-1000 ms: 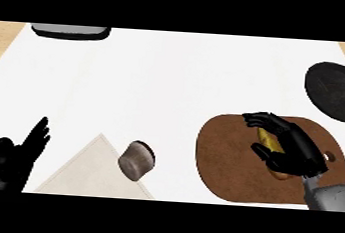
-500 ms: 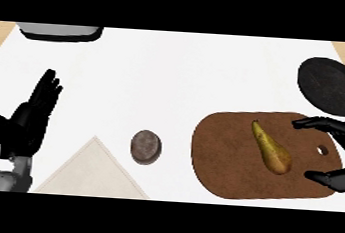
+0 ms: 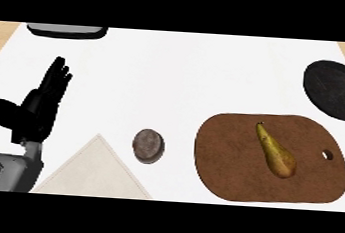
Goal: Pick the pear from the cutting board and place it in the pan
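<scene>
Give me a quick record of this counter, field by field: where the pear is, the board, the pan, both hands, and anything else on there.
pear: lying on the cutting board, stem end toward the far side, untouched
cutting board: brown, hole near its right edge
pan: dark, at the right edge, beyond the board, nothing in it
left hand: open, fingers up, resting at the left
right hand: not in view
other: small round brown object left of the board

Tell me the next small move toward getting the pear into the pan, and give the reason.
Probably bring the right hand back in over the pear: it lies untouched on the cutting board, the pan sits apart at the right edge, and the right hand is out of view. The left hand rests open at the left, far from the fruit.
</scene>
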### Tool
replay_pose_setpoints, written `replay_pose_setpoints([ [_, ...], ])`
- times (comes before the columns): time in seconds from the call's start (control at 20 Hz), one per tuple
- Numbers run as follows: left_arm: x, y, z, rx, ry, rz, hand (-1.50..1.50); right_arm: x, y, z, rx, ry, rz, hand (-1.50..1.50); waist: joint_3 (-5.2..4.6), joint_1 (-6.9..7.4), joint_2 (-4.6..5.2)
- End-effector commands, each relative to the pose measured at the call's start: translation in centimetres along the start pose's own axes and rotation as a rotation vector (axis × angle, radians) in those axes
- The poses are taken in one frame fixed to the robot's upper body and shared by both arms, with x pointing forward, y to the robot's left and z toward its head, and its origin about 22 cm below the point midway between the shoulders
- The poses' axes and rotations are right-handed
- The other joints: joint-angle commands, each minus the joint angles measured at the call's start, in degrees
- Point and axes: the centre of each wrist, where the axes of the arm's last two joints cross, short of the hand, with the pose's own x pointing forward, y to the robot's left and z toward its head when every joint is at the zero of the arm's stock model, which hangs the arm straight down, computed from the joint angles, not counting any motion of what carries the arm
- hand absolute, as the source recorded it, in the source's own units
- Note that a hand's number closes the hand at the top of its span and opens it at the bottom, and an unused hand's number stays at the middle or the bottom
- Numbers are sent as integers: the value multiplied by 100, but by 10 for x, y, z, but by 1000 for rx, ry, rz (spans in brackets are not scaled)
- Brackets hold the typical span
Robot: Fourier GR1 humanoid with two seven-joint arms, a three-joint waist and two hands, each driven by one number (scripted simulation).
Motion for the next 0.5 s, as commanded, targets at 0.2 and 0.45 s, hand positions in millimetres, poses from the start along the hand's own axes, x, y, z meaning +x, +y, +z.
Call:
replay_pose_setpoints([
  [0.2,-6,-9,-6,-16,-5,4,0,59,-48,-24,187,-35,120,-150,-10,116,-4],
  [0.45,-8,1,-9,1,3,6,0,74,-22,-54,200,-67,180,-150,-10,9,-38],
])
